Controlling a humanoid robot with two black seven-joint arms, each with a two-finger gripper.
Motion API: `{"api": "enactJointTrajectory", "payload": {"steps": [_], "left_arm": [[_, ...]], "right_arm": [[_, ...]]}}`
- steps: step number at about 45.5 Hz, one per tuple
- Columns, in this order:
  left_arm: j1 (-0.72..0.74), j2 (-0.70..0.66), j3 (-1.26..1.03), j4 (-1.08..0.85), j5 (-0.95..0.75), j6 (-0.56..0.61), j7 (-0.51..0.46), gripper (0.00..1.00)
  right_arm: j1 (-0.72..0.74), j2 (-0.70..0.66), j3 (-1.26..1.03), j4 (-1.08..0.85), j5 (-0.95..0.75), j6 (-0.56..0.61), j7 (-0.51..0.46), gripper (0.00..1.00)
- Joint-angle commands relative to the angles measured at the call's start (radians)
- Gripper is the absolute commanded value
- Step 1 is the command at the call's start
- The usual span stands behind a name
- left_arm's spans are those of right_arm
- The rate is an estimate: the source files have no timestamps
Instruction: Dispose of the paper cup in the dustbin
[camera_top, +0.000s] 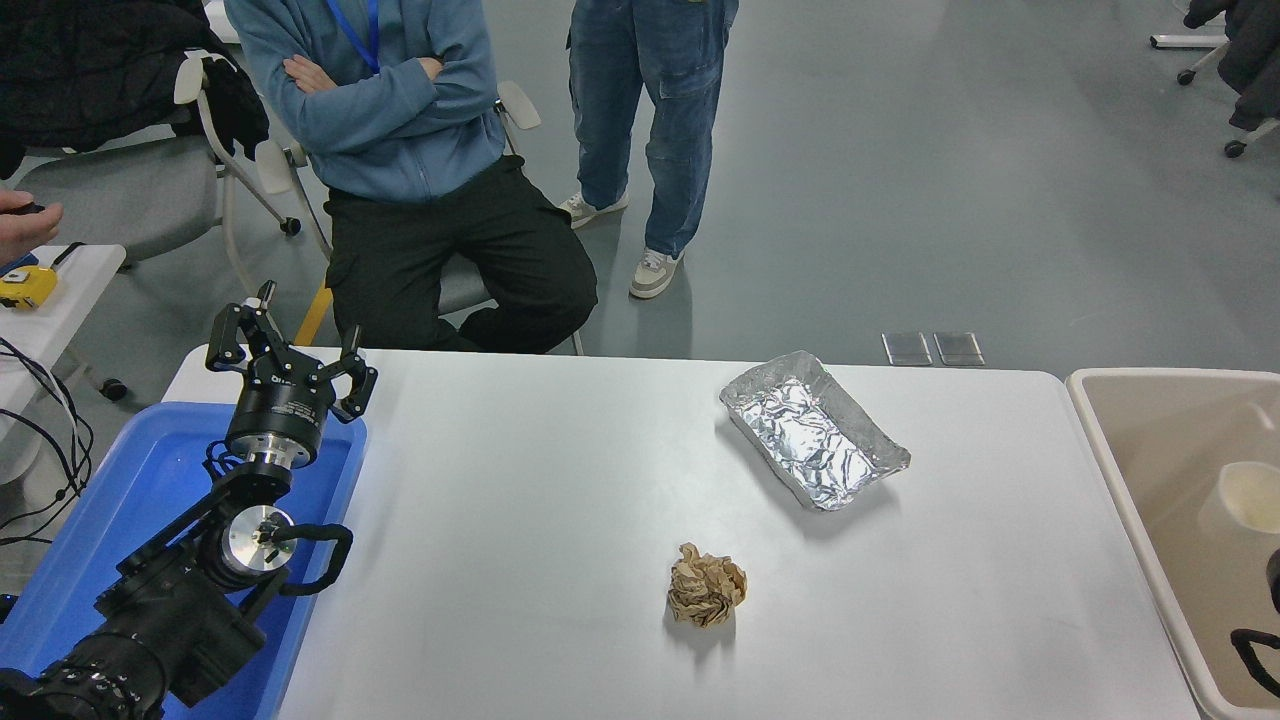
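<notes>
The white paper cup (1245, 497) is tilted inside the beige dustbin (1150, 430) at the table's right end, its cream inside facing up. Nothing touches it. Of my right arm (1262, 650) only a black sliver and a cable loop show at the lower right edge, below the cup; its gripper is past the picture's edge. My left gripper (293, 348) is open and empty, parked at the lower left over the blue tray (130, 490).
A crumpled brown paper ball (706, 586) lies at the table's front middle. A crinkled silver foil tray (812, 430) sits at the back right. One person sits and another stands at the far side. A side table with a yellow tape measure (26, 286) is at the left.
</notes>
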Motion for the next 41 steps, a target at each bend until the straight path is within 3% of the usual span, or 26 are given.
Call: {"api": "enactJointTrajectory", "payload": {"steps": [1, 18, 23, 31, 41], "left_arm": [[0.000, 0.000, 0.000, 0.000, 0.000, 0.000, 0.000, 1.00], [0.000, 0.000, 0.000, 0.000, 0.000, 0.000, 0.000, 1.00], [0.000, 0.000, 0.000, 0.000, 0.000, 0.002, 0.000, 1.00], [0.000, 0.000, 0.000, 0.000, 0.000, 0.000, 0.000, 1.00], [0.000, 0.000, 0.000, 0.000, 0.000, 0.000, 0.000, 1.00]], "right_arm": [[0.015, -0.001, 0.006, 0.000, 0.001, -0.007, -0.004, 1.00], [0.066, -0.015, 0.012, 0.003, 0.016, 0.022, -0.006, 1.00], [0.086, -0.025, 0.063, 0.004, 0.089, 0.051, -0.009, 1.00], [0.144, -0.085, 0.247, 0.008, 0.293, 0.272, -0.109, 1.00], [0.178, -0.117, 0.318, 0.011, 0.323, 0.448, -0.139, 1.00]]}}
